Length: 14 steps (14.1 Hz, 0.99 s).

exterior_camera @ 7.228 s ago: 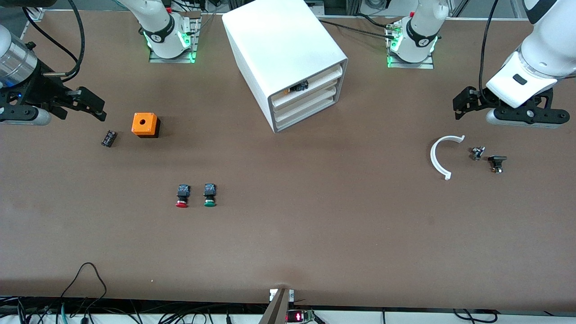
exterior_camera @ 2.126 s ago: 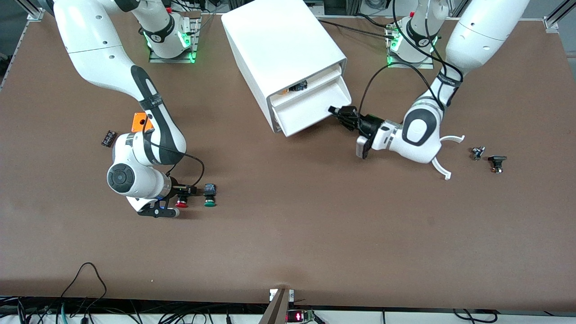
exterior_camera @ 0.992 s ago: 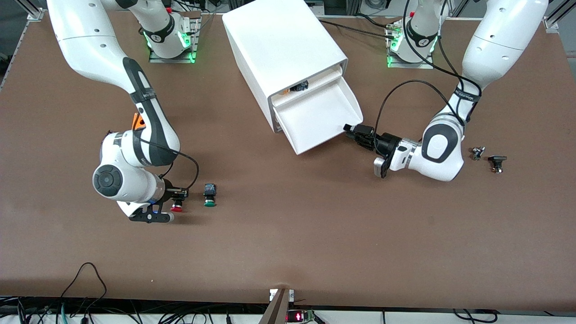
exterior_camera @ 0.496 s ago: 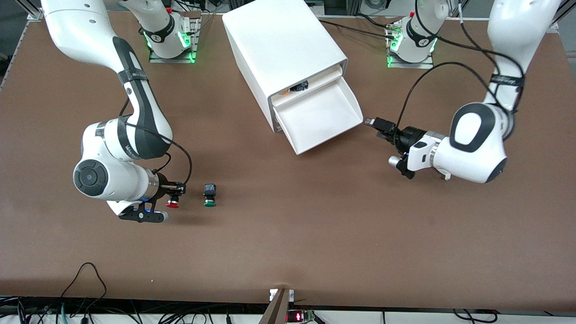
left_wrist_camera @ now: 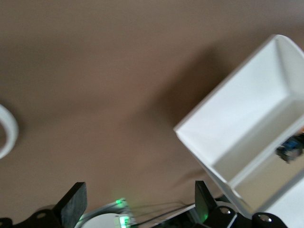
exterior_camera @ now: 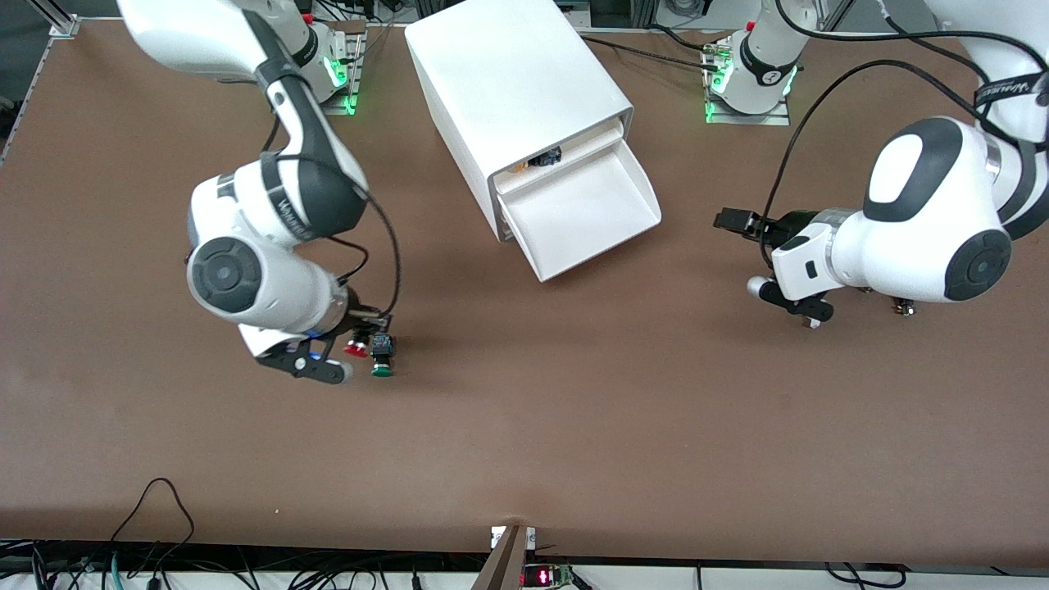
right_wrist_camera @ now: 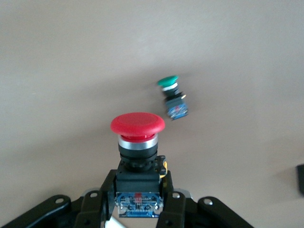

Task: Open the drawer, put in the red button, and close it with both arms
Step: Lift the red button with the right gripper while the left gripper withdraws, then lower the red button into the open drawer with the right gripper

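1. Front view: the drawer [exterior_camera: 592,215], the middle one of three fronts of the white cabinet [exterior_camera: 512,98], stands pulled out over the brown counter [exterior_camera: 574,410]. Its tray shows nothing inside.
2. The right claw [exterior_camera: 366,326] is up in the air over the counter, just above and beside the green button [exterior_camera: 381,355]. It is pinching the red button [exterior_camera: 356,350] by the black body.
3. Right wrist view: the red button [right_wrist_camera: 137,124] sits between the claw's two fingers [right_wrist_camera: 107,190], red cap pointing away from the wrist. The green button [right_wrist_camera: 173,97] lies on its side on the counter below, apart from the red one.
4. The green button lies nearer to the front camera than the cabinet, toward the right arm's end of the counter.
5. The left claw [exterior_camera: 732,221] hangs over the counter beside the pulled-out drawer, toward the left arm's end, touching nothing.
6. Left wrist view: the left claw's fingers [left_wrist_camera: 73,205] stand spread wide with nothing between them. The drawer [left_wrist_camera: 247,128] shows ahead, one corner toward the claw, well apart from it.
7. A small dark part [exterior_camera: 542,157] shows in the gap of the topmost drawer front, above the pulled-out drawer.
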Motion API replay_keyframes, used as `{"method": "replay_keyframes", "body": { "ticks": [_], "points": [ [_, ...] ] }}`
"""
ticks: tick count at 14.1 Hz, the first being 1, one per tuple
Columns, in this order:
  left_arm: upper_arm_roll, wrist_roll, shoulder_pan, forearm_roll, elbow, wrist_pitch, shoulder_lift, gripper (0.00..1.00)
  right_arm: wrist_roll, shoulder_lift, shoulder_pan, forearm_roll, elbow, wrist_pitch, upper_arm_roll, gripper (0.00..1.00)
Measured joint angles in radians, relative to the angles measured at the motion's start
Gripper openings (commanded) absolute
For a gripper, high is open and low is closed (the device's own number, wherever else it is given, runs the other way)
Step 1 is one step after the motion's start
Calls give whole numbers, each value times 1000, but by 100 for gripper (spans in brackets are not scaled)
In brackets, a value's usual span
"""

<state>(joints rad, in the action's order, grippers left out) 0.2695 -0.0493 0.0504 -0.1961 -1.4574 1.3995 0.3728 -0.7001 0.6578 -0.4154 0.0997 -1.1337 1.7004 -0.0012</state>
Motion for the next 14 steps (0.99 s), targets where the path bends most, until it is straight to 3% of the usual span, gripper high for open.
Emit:
{"method": "replay_keyframes", "body": {
  "ticks": [3,9,11,14],
  "points": [
    [1,7,-30,165,53,-5,-26,100,-198,-17,-87,0,15,-1,0,0],
    [-33,18,-35,205,65,9,-128,100,-608,-47,-232,0,61,25,2,0],
    [-72,21,-33,206,14,110,-179,100,-731,-47,-285,1,62,67,2,0],
    [-129,21,-27,204,-146,280,-273,100,-915,-41,-365,1,62,127,2,0]
  ]
}}
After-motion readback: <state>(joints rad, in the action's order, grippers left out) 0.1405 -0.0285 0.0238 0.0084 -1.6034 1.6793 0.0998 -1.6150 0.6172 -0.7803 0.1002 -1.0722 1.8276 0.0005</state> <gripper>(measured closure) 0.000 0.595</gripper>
